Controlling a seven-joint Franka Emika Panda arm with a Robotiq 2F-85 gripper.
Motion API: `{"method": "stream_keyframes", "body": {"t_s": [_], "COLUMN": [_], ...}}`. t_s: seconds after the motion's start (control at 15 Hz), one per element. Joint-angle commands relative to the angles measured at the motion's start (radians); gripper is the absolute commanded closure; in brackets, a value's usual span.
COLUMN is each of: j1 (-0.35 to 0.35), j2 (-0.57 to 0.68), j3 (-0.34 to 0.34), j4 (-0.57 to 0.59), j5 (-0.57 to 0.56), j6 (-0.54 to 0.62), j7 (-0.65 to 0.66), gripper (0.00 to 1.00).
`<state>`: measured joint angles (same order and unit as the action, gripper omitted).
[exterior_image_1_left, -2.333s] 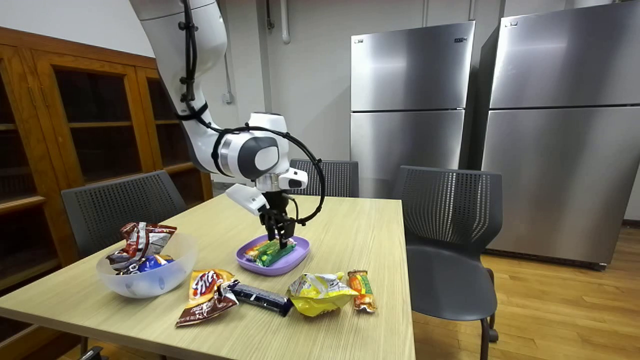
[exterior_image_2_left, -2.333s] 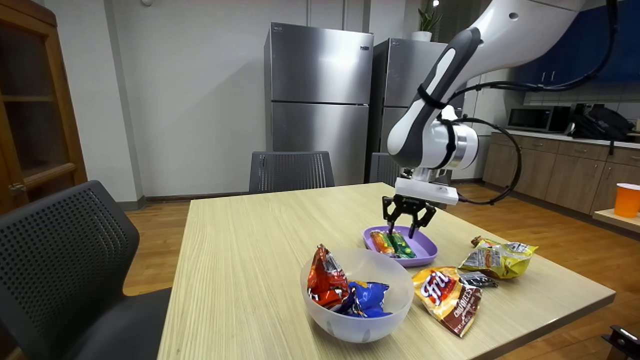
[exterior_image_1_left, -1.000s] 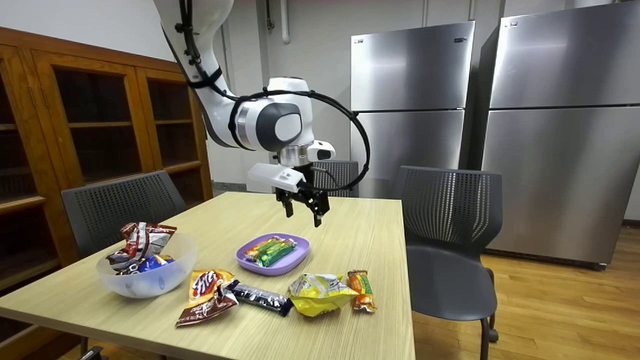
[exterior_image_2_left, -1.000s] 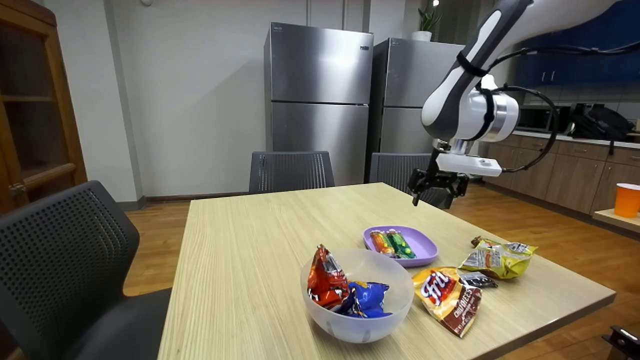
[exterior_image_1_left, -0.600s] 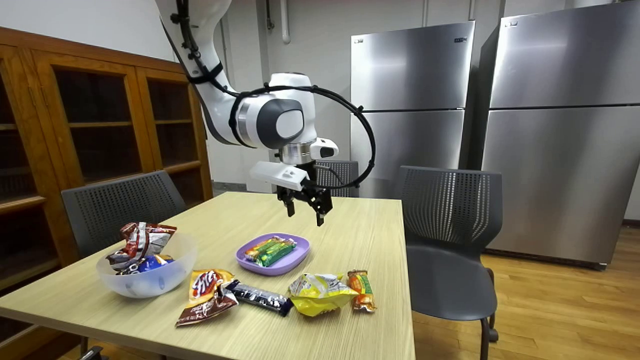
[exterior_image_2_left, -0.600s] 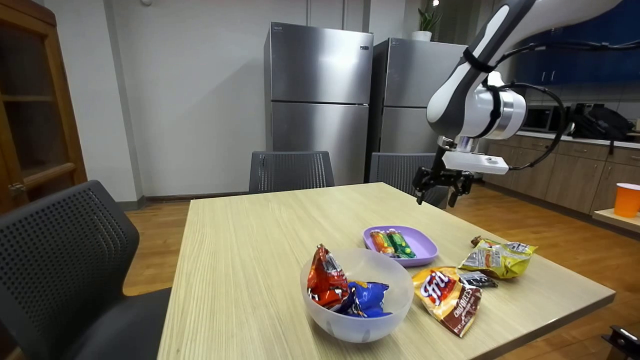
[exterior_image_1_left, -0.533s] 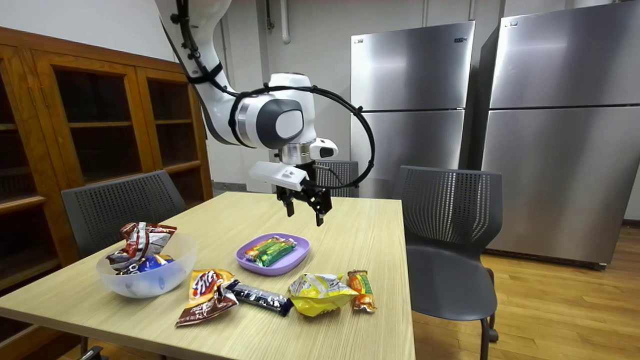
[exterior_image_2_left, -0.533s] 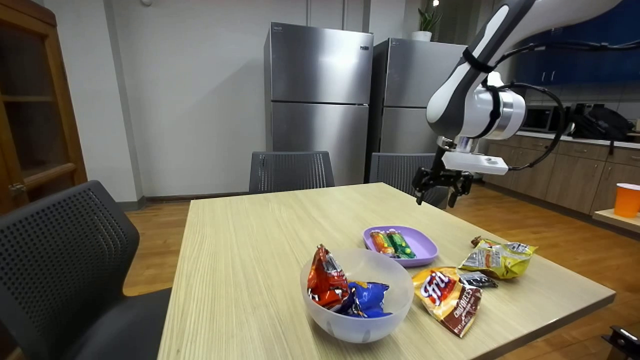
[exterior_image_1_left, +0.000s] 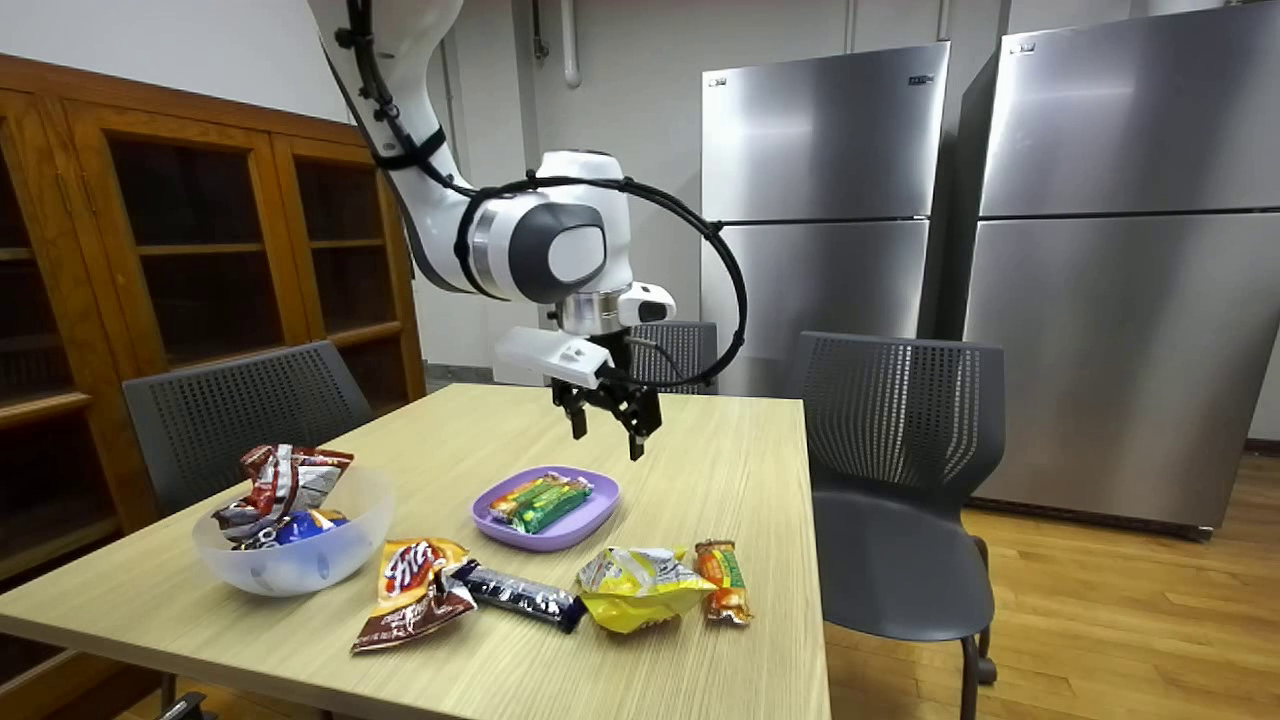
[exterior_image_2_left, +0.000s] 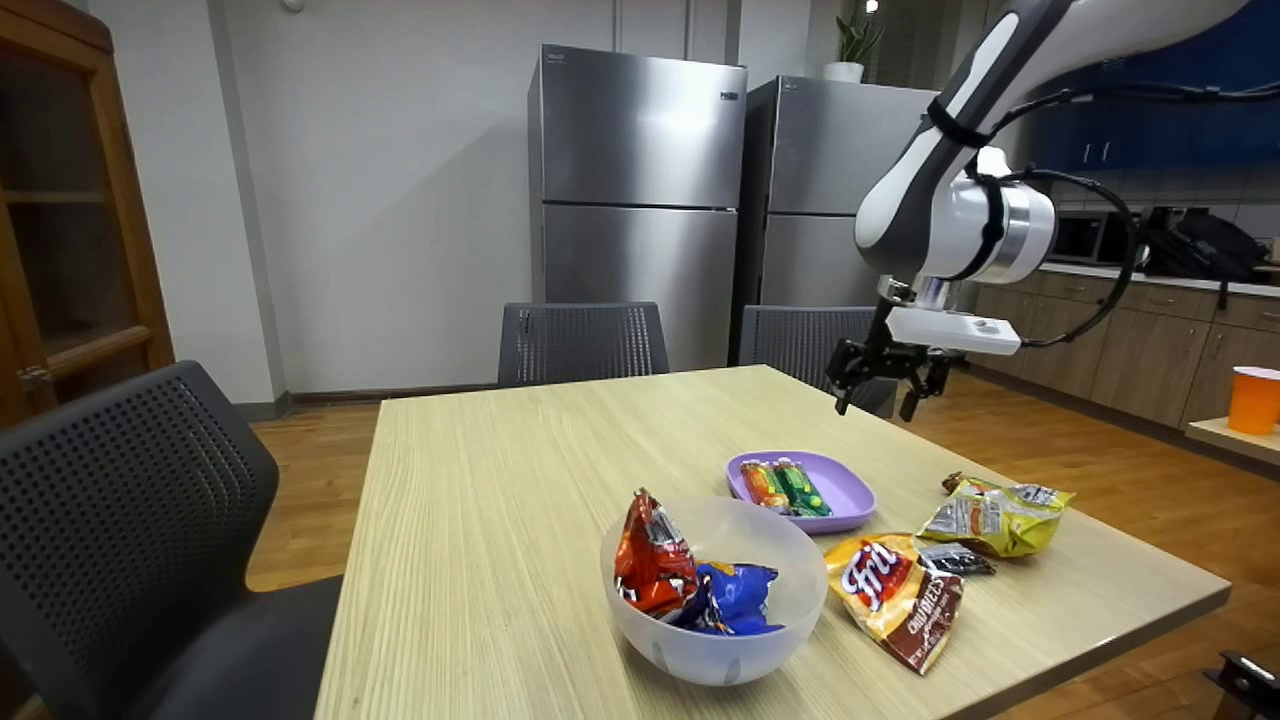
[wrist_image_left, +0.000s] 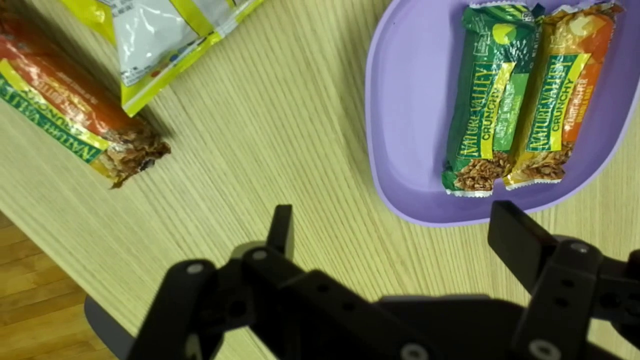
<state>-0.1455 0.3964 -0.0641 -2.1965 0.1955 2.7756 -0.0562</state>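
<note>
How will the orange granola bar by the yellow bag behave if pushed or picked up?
Likely fairly stiff: the orange granola bar lies straight, unfolded. Possibly slippery, since its wrapper shines in the wrist view. Pushed sideways, it might bump the yellow bag right beside it.

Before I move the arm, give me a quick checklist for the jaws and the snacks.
1. Jaws open, nothing between them: ok.
2. Jaws raised above the table: ok.
3. Green bar lying inside the purple plate: ok.
4. Loose orange bar apart from the yellow bag: cannot tell; they lie very close.
5. Red bag below the rim of the bowl: not ok; it sticks up past it.
</note>
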Motion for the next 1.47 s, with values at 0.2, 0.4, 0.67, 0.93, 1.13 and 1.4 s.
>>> {"method": "stream_keyframes", "body": {"t_s": [0.2, 0.4, 0.67, 0.93, 1.13, 1.4], "j1": [-0.029, -0.034, -0.028, -0.028, -0.043, -0.067], "j2": [-0.063, -0.092, -0.171, -0.257, -0.299, -0.319], "j3": [0.012, 0.002, -0.029, -0.067, -0.086, -0.100], "j4": [-0.093, -0.138, -0.232, -0.321, -0.367, -0.405], "j5": [0.072, 0.092, 0.079, 0.071, 0.105, 0.236], "j6": [0.006, 0.009, 0.012, 0.001, -0.014, 0.015], "j7": [0.038, 0.061, 0.087, 0.112, 0.127, 0.118], "gripper": [0.00, 0.00, 0.00, 0.00, 0.00, 0.00]}}
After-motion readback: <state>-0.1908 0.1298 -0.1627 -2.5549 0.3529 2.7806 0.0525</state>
